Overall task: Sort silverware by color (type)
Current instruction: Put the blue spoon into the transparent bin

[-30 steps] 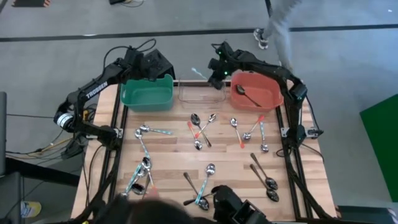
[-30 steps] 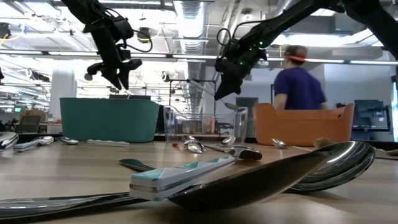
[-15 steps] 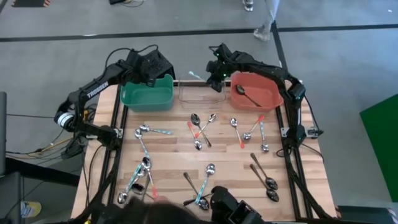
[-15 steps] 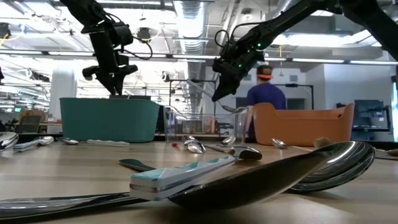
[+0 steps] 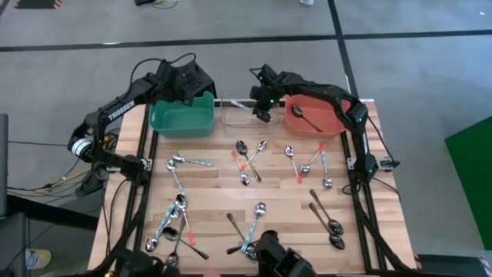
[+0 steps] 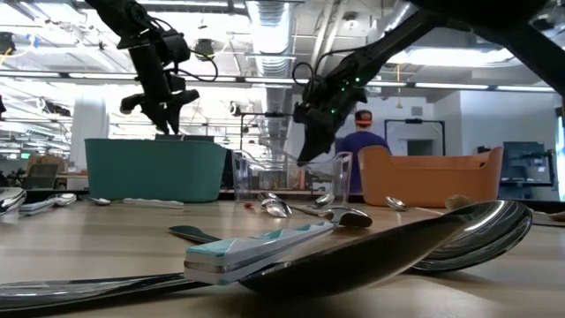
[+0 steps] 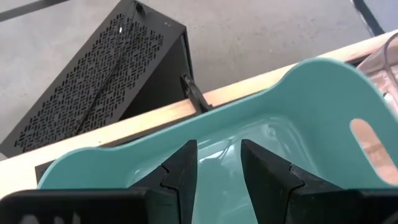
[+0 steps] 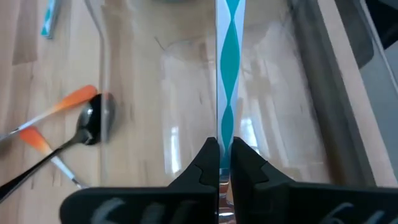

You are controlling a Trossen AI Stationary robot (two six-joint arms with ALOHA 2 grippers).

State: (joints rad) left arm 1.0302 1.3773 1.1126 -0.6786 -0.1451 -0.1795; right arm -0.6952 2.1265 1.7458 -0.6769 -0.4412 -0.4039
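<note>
My right gripper (image 5: 264, 105) hovers over the clear bin (image 5: 244, 116), shut on a spoon with a teal-and-white handle (image 8: 225, 68). The handle's free end (image 5: 233, 102) points toward the table's left. My left gripper (image 5: 184, 92) is open above the teal bin (image 5: 181, 117), with nothing between its fingers (image 7: 219, 165). Several spoons with orange, teal or dark handles lie flat on the wood, in a middle cluster (image 5: 247, 158), at the near left (image 5: 174, 215) and at the near right (image 5: 327, 217). A dark spoon (image 5: 307, 119) lies in the orange bin (image 5: 338, 121). My right gripper pinches the spoon's teal-and-white handle (image 8: 224, 134) between its two fingertips. The handle runs straight on past the fingers, along their line, and its bowl end is hidden behind the gripper. The spoon is lifted clear, over the clear bin's floor (image 8: 186, 93).
The three bins stand in a row along the far edge: teal (image 6: 154, 168), clear (image 6: 282, 172), orange (image 6: 428, 177). A black perforated box (image 7: 99, 81) stands beyond the far edge. A dark device (image 5: 284, 258) sits at the near edge. A person (image 6: 360, 146) stands in the room behind.
My right gripper has lowered the teal-handled spoon over the clear bin. The person in the room behind has walked left.
</note>
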